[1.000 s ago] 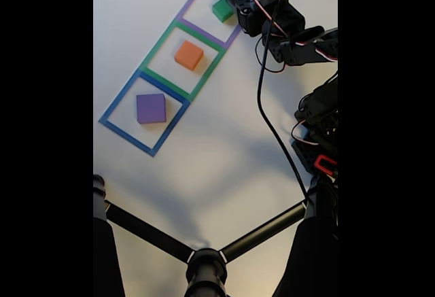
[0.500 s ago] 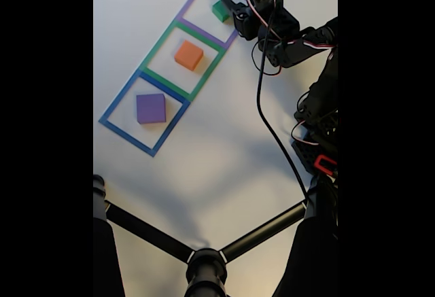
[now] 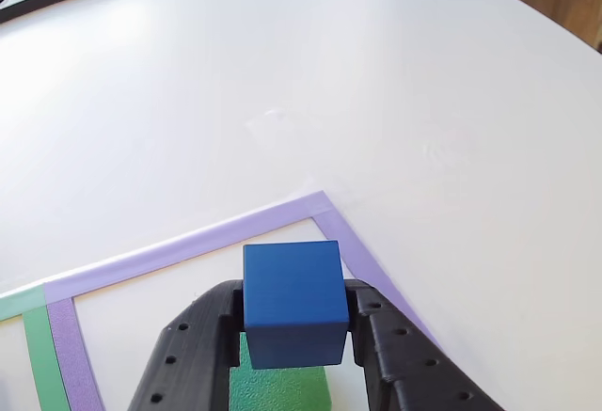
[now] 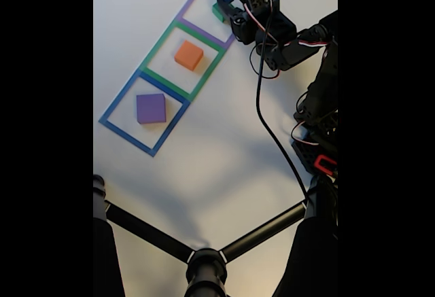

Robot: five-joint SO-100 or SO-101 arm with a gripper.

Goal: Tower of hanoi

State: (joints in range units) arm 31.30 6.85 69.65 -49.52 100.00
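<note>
- Clearly, the end effector (image 3: pixel 293 322) is clamped on the blue cube (image 3: pixel 293 303), holding it above the green cube (image 3: pixel 282 387) inside the purple tape square (image 3: pixel 188 242).
- Orange block (image 4: pixel 189 56) sits in the green tape square (image 4: pixel 158 44) (fixed view).
- Purple slab (image 4: pixel 151 108) lies in the blue tape square (image 4: pixel 117 103) on the white counter (image 4: pixel 204 175).

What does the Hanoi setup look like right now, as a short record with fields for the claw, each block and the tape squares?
claw: shut on the blue cube, held above the green cube
green cube: inside the purple tape square
orange block: inside the green tape square, alone
purple slab: inside the blue tape square, alone
surface: white table
</note>
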